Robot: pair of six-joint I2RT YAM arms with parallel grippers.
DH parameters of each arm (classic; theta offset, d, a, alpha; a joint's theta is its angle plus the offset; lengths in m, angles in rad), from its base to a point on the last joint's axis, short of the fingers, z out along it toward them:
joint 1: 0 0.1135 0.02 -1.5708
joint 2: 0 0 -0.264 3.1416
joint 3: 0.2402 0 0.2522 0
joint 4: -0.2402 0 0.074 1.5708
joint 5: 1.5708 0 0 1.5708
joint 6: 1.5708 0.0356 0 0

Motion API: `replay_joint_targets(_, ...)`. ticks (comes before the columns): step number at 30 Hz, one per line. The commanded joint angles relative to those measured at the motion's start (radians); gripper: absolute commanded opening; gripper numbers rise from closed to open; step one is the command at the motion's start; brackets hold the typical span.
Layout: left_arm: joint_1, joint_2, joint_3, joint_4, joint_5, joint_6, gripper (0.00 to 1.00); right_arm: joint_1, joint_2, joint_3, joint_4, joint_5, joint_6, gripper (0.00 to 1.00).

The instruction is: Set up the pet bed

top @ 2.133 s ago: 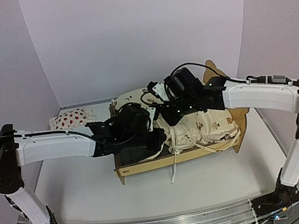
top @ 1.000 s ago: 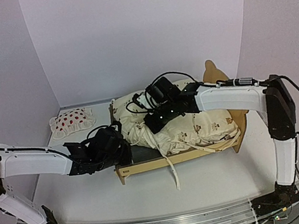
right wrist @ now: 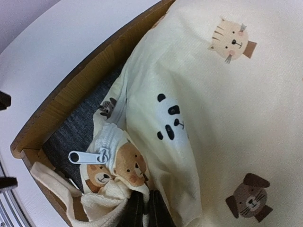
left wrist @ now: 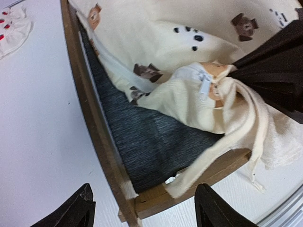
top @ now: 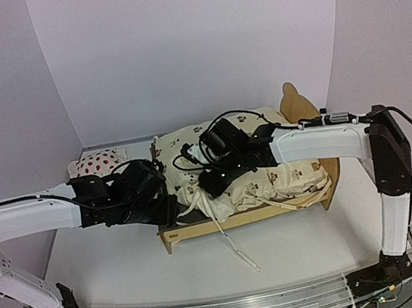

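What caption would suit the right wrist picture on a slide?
The right jaws pinch the zippered corner of the animal-print cover, bunched inside the pet bed.

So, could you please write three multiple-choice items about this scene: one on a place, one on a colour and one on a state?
1. Where is the strawberry pillow?
A. Inside the pet bed
B. On the table, outside the bed
C. In a gripper

2. What colour is the bed's bare base?
A. Red
B. Green
C. Dark grey

3. How is the left gripper?
A. Open, gripping nothing
B. Shut on the pillow
C. Shut on a side rail

Answers:
1 B: it lies on the table beyond the frame's end.
2 C: dark grey shows where the cream cover does not reach.
3 A: its fingers stand wide apart and grip nothing.
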Motion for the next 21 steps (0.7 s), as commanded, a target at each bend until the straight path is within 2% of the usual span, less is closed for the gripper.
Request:
replay_joint_targets(1, 0.001, -0.005, 0.009, -0.116, -0.055, -0.048, 0.72, 0.033, -0.020, 0.040, -0.054, 0.048, -0.013, 0.09)
replay_joint_targets(6, 0.001, -0.002, -0.047, -0.007, 0.016, -0.051, 0.66, 0.034, -0.069, 0.028, -0.074, 0.137, -0.002, 0.14)
replay_joint_targets(10, 0.001, 0.029, -0.056, 0.041, 0.036, -0.050, 0.58, 0.035, -0.120, 0.018, -0.085, 0.146, -0.001, 0.21)
replay_joint_targets(16, 0.005, 0.097, -0.044, 0.053, 0.012, -0.046, 0.42, 0.034, -0.216, -0.016, -0.117, 0.144, 0.009, 0.41)
replay_joint_targets(19, 0.009, 0.122, -0.036, 0.056, 0.011, -0.040, 0.34, 0.037, -0.258, -0.050, -0.126, 0.129, 0.033, 0.44)
replay_joint_targets(21, 0.013, 0.142, -0.028, 0.051, 0.009, -0.036, 0.25, 0.040, -0.283, -0.073, -0.133, 0.114, 0.054, 0.45)
